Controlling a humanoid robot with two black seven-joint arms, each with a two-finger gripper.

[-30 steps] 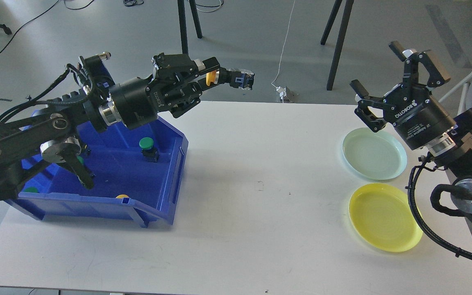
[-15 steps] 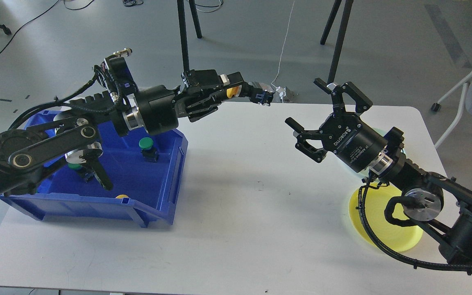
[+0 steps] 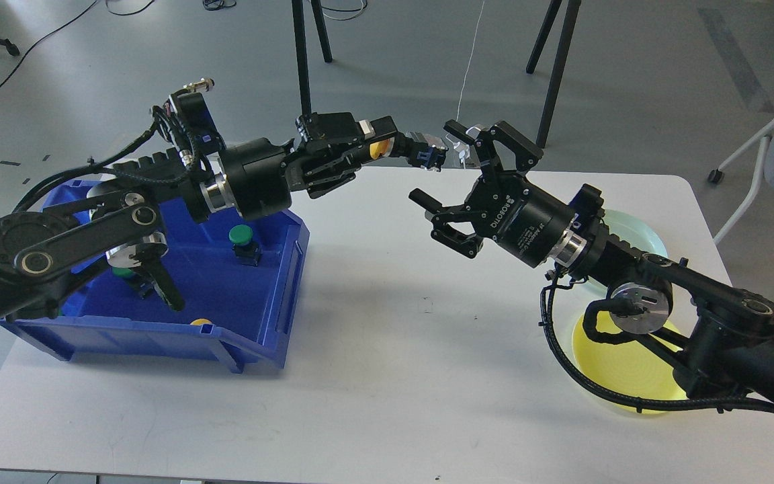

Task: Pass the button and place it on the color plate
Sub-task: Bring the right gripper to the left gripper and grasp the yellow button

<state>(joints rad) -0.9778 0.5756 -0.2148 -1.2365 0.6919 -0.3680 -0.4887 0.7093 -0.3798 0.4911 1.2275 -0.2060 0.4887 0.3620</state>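
My left gripper (image 3: 387, 144) is shut on a yellow-capped button (image 3: 406, 146) and holds it out over the table's far edge, its black and blue body pointing right. My right gripper (image 3: 437, 165) is open, its fingers spread just right of the button and below it, not touching. The yellow plate (image 3: 629, 376) lies at the right front, partly behind my right arm. The pale green plate (image 3: 649, 236) lies behind it, mostly hidden by the arm.
A blue bin (image 3: 179, 296) stands at the left with a green button (image 3: 241, 240), another green one (image 3: 121, 275) and a yellow one (image 3: 200, 323) inside. Stand legs (image 3: 551, 74) rise beyond the table's far edge.
My right arm has swung left and down from above the plates to just beside the held button. My left arm has stretched right with the button and now holds nearly still.
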